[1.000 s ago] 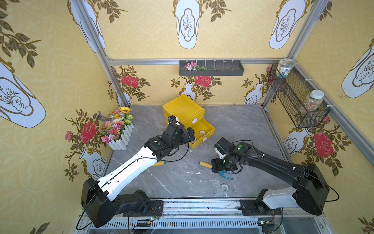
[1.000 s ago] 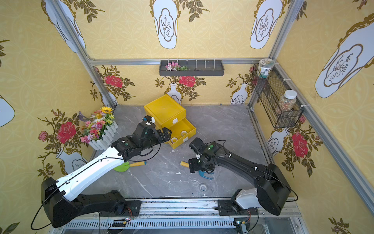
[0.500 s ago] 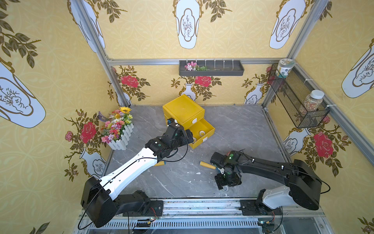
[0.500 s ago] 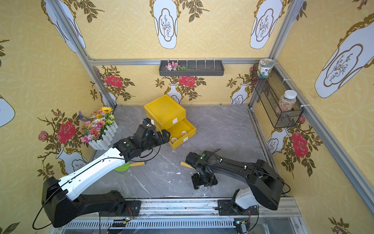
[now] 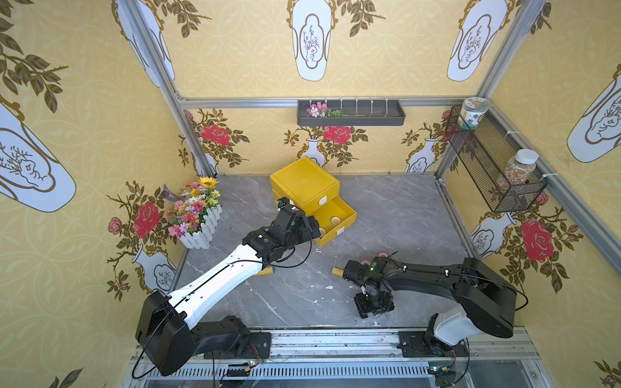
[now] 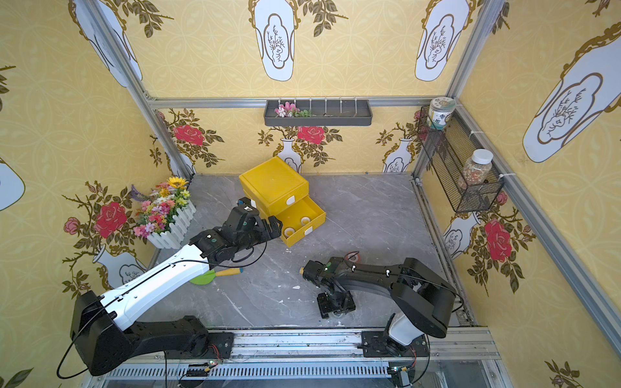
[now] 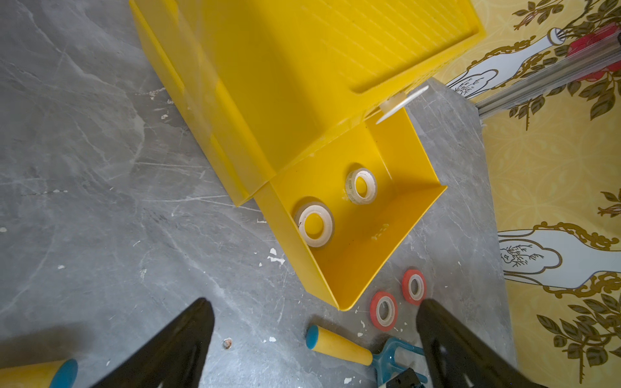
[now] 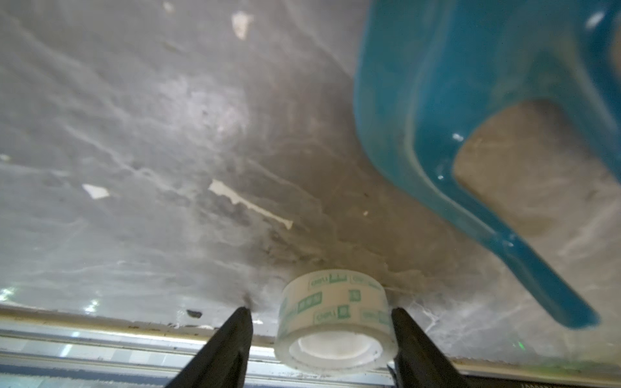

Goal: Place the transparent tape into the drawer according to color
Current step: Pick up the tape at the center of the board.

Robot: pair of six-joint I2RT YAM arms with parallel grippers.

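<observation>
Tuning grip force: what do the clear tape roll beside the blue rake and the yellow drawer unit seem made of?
Clear tape roll: glossy see-through plastic film on a pale core, plastic or card; green print shows through. Yellow drawer unit: likely moulded plastic, semi-gloss; thin walls, rounded corners, ribbed top.

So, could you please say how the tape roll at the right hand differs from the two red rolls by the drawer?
Colour: the clear roll is see-through with green print; the red rolls are red-tinted. Place: the clear roll sits between the right hand's fingers near the table's front edge; the red rolls lie loose beside the open drawer. All lie flat.
</observation>
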